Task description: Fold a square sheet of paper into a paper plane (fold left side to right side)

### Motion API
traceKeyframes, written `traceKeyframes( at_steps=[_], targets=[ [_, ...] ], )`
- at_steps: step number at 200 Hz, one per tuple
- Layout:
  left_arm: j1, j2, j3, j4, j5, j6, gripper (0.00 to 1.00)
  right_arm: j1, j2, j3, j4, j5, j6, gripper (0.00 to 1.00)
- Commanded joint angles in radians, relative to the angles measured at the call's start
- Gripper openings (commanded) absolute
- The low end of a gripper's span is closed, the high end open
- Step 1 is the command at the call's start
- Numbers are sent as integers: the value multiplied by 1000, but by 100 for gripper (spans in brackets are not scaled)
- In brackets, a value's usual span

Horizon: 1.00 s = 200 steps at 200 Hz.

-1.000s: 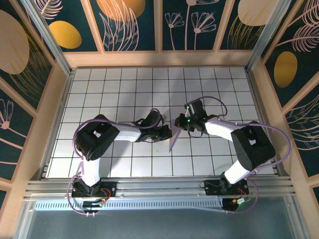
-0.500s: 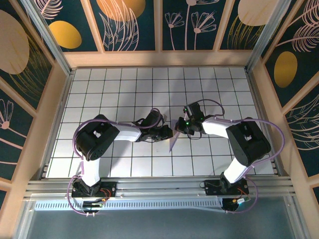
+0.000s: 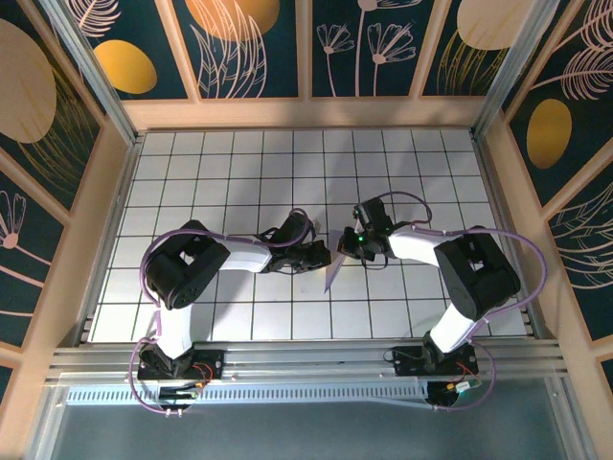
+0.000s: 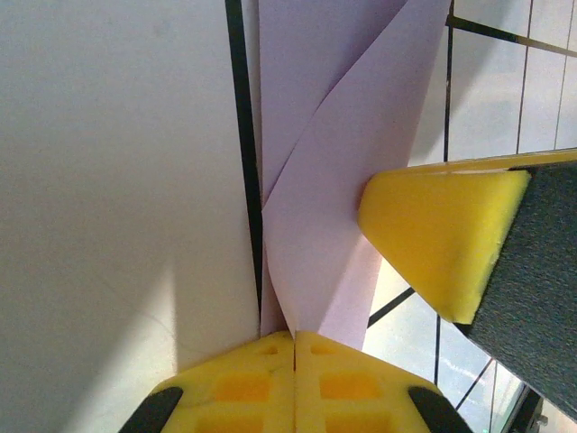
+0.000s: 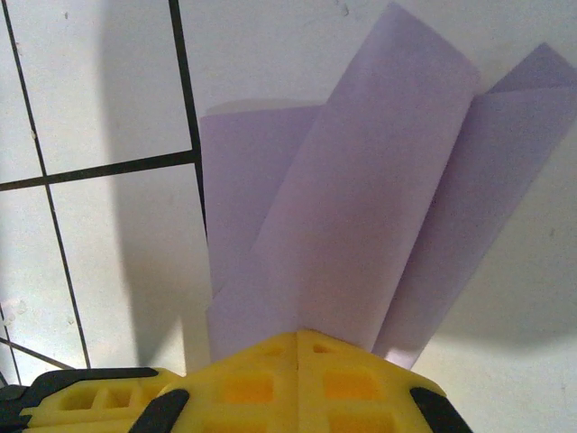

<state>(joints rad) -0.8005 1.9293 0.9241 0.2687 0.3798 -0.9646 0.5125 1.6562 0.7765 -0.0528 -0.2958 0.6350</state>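
Paper plane (image 3: 333,275) sits between the left claw (image 4: 294,337) and right claw (image 5: 297,336), both clamped on it.

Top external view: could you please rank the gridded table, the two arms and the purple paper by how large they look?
1. gridded table
2. left arm and right arm: about alike, so tied
3. purple paper, a slim sliver between the arms
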Motion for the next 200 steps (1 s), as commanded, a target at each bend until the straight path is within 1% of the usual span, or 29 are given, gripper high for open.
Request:
traceKeyframes(
  at_steps=[1,46,115,175,200],
  targets=[
    [-9,43,-1,-54,-21,16,5,11,-8,-9,13,13,-2,0],
    [-9,41,-3,-55,-21,18,4,10,-1,-5,9,18,0,0],
    [-9,41,-6,-51,-21,16,4,9,11,-38,58,-3,14,0],
    [-9,35,-9,-48,-19,16,4,10,-16,-106,66,-11,26,0],
    [-9,30,-12,-38,-11,14,7,9,-19,-142,82,-15,31,0]
  ],
)
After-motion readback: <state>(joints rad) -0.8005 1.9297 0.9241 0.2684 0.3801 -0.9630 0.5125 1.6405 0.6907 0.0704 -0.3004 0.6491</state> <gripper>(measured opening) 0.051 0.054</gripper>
